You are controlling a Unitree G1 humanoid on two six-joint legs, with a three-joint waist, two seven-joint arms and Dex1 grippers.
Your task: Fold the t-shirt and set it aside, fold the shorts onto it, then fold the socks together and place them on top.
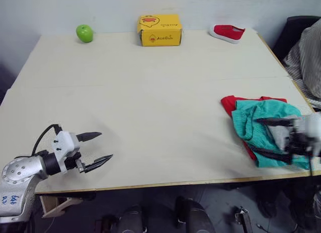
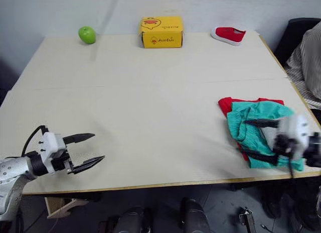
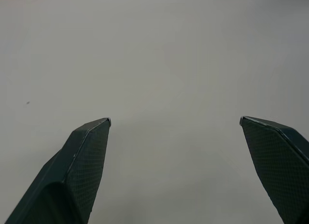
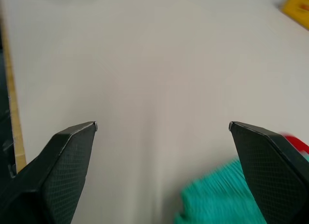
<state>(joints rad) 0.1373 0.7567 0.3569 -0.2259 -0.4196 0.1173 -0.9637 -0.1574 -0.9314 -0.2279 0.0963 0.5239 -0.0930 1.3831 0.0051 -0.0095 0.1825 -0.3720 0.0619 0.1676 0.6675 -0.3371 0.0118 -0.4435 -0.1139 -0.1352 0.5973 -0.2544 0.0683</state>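
Note:
The red t-shirt [image 1: 231, 103] lies folded near the table's front right corner, mostly covered by the teal shorts [image 1: 261, 123] stacked on it. My right gripper [image 1: 257, 136] hovers open over the shorts, its fingers spread with nothing between them. In the right wrist view a teal edge of the shorts [image 4: 217, 202] sits between the fingers, and a sliver of the red t-shirt [image 4: 295, 143] outside the right one. My left gripper [image 1: 103, 146] is open and empty above bare table at the front left. The socks are on top of the shorts.
Along the far edge of the table [image 1: 150, 92] stand a green apple [image 1: 85, 33], a yellow box [image 1: 159, 29] and a small red shoe [image 1: 227, 32]. A person in a striped garment [image 1: 306, 62] sits at the right side.

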